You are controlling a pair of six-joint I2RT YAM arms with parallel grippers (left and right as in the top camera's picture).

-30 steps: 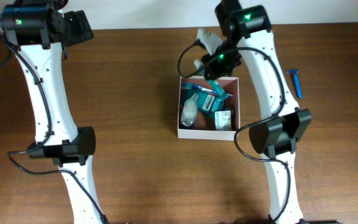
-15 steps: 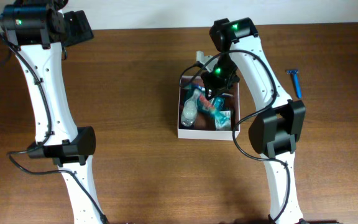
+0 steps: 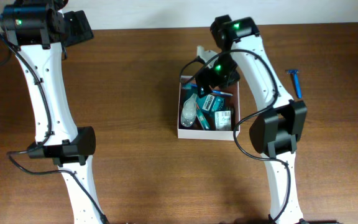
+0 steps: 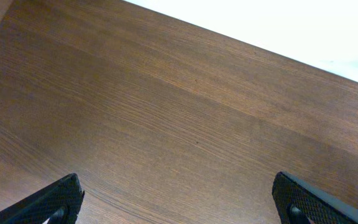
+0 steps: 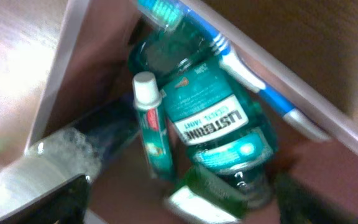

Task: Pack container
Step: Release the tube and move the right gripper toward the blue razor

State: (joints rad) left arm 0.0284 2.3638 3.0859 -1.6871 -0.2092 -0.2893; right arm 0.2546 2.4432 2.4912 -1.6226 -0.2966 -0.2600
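Observation:
The container (image 3: 207, 135), a square white-walled box, sits right of the table's middle. My right gripper (image 3: 205, 81) hovers open over its far half. In the right wrist view its jaws (image 5: 182, 205) stand wide with nothing gripped. Below them, inside the container (image 5: 58, 68), lie a teal mouthwash bottle (image 5: 219, 124), a toothpaste tube (image 5: 151, 124), a blue-and-white toothbrush (image 5: 241, 62), a green-white packet (image 5: 204, 196) and a clear bottle (image 5: 48, 155). My left gripper (image 3: 82, 28) is at the far left, open (image 4: 179, 205) over bare wood.
A blue razor (image 3: 296, 82) lies on the brown table (image 3: 135, 124) to the right of the container, beyond the right arm. The table's far edge meets a white wall close behind both grippers.
My right gripper came down toward the container with a teal item, then opened and let it go into the box. The left arm has not moved.

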